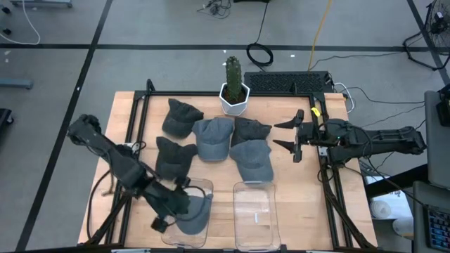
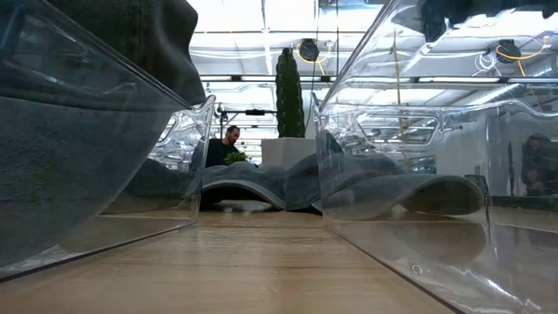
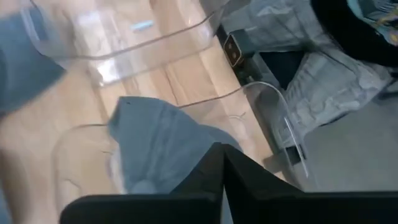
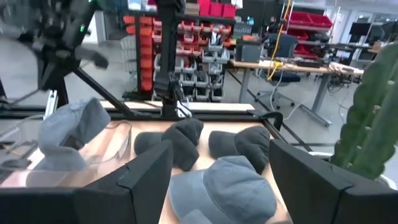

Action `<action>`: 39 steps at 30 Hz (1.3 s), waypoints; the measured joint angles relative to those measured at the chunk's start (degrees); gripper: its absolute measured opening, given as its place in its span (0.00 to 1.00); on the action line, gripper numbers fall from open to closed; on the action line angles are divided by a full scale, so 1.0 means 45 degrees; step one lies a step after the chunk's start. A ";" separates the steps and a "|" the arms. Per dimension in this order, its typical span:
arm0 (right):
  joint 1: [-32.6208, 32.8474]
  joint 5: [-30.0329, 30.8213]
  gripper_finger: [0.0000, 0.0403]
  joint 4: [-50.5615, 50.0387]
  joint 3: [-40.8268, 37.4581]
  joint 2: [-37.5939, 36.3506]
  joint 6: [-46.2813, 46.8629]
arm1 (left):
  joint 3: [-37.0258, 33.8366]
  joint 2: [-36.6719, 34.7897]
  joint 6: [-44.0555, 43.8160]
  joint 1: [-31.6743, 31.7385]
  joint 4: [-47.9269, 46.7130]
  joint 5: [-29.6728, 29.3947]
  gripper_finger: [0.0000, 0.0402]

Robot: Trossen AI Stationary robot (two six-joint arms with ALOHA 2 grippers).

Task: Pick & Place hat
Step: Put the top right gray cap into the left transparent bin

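Observation:
A grey-blue hat [image 1: 198, 215] sits partly inside the left clear bin [image 1: 204, 184] at the table's near edge. It also shows in the left wrist view [image 3: 155, 137] and in the right wrist view [image 4: 68, 127], where it rises above the bin's rim. My left gripper [image 1: 176, 204] [image 3: 222, 152] is shut by that hat, over the bin. My right gripper [image 1: 290, 138] [image 4: 221, 158] waits open near the table's right side, level and facing the hats. Several more hats lie mid-table, grey [image 1: 213, 137] [image 1: 253, 160] and dark [image 1: 181, 117] [image 1: 174, 156]. My left gripper is shut by the grey-blue hat, slanting down from the table's left. The fingers hide the place where they would meet the cloth, so whether they hold it, and by which exact part, cannot be told. The hat's lower part [image 3: 143, 180] is inside the left bin.
A second clear bin [image 1: 254, 185] stands to the right of the first, with nothing in it. A cactus in a white pot [image 1: 233, 88] stands at the far edge, with a keyboard [image 1: 288, 83] beside it. Bare wood lies between the hats and the bins.

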 joint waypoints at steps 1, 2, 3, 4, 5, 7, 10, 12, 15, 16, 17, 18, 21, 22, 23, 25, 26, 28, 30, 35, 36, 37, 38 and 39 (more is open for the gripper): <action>0.0000 0.0000 0.63 0.0190 -0.0172 -0.0005 0.0001 | 0.0056 0.0284 -0.0174 -0.0126 0.0204 0.0004 0.02; 0.0000 -0.0001 0.63 0.0387 -0.0318 -0.0005 0.0005 | 0.0066 0.0533 -0.0212 -0.0278 0.0506 0.0052 0.01; 0.0000 -0.0004 0.63 0.0532 -0.0420 -0.0001 0.0005 | 0.0067 0.0785 -0.0205 -0.0436 0.0746 0.0132 0.01; 0.0000 -0.0005 0.63 0.0559 -0.0478 0.0000 0.0053 | 0.0064 0.1004 -0.0211 -0.0553 0.0920 0.0160 0.01; 0.0000 -0.0005 0.63 0.0547 -0.0504 -0.0005 0.0158 | 0.0062 0.1170 -0.0312 -0.0626 0.1057 0.0043 0.01; 0.0000 -0.0013 0.63 0.0562 -0.0506 -0.0005 0.0372 | 0.0067 0.1409 -0.0700 -0.0664 0.1019 -0.0477 0.01; 0.0005 -0.0095 0.63 0.0562 -0.0506 -0.0005 0.0511 | 0.0067 0.1757 -0.0836 -0.0356 0.0957 -0.1040 0.01; 0.0005 -0.0144 0.63 0.0562 -0.0506 -0.0005 0.0565 | 0.0064 0.1915 -0.0434 -0.0111 0.1316 -0.0987 0.01; 0.0015 -0.0389 0.63 0.0562 -0.0506 -0.0005 0.0671 | 0.0077 0.2150 0.0065 0.0337 0.2204 0.0344 0.01; 0.0034 -0.0391 0.63 0.0562 -0.0506 -0.0005 0.0672 | 0.0077 0.2280 0.0245 0.0499 0.2494 0.0886 0.01; 0.0075 -0.0389 0.63 0.0562 -0.0506 -0.0005 0.0676 | 0.0076 0.2408 0.0482 0.0621 0.2718 0.1106 0.01; 0.0114 -0.0384 0.63 0.0562 -0.0506 -0.0005 0.0671 | 0.0072 0.2498 0.0738 0.0745 0.2915 0.1065 0.01; 0.0205 -0.0384 0.63 0.0562 -0.0506 -0.0005 0.0671 | 0.0081 0.2598 0.1273 0.1240 0.3467 0.0410 0.01; 0.0226 -0.0383 0.63 0.0562 -0.0506 -0.0010 0.0671 | 0.0082 0.2633 0.1271 0.1420 0.3414 0.0266 0.01; 0.0231 -0.0382 0.63 0.0564 -0.0506 -0.0007 0.0671 | 0.0078 0.2674 0.1153 0.1591 0.3260 0.0218 0.01; 0.0233 -0.0389 0.63 0.0562 -0.0506 -0.0005 0.0672 | 0.0062 0.2946 0.0736 0.1963 0.3290 0.0260 0.01; 0.0233 -0.0389 0.63 0.0562 -0.0506 -0.0005 0.0671 | 0.0062 0.3081 0.0615 0.2111 0.3261 0.0359 0.01; 0.0233 -0.0389 0.63 0.0562 -0.0506 -0.0005 0.0675 | 0.0035 0.3221 0.0574 0.2254 0.2885 0.0714 0.01; 0.0233 -0.0389 0.63 0.0557 -0.0506 -0.0007 0.0673 | 0.0068 0.3471 0.0329 0.2407 0.2963 0.0895 0.01; 0.0233 -0.0385 0.63 0.0531 -0.0506 -0.0005 0.0651 | 0.0045 0.3505 -0.0361 0.2486 0.1896 0.0556 0.00; 0.0233 -0.0389 0.63 0.0528 -0.0506 -0.0005 0.0647 | 0.0048 0.3419 -0.0493 0.2478 0.1626 0.0469 0.00; 0.0233 -0.0389 0.63 0.0533 -0.0506 -0.0005 0.0647 | 0.0048 0.3351 -0.0598 0.2466 0.1386 0.0428 0.00; 0.0233 -0.0389 0.63 0.0527 -0.0506 -0.0010 0.0646 | 0.0048 0.3310 -0.0775 0.2466 0.1098 0.0382 0.00; 0.0233 -0.0389 0.63 0.0523 -0.0506 -0.0010 0.0642 | 0.0048 0.3299 -0.0866 0.2465 0.1043 0.0314 0.00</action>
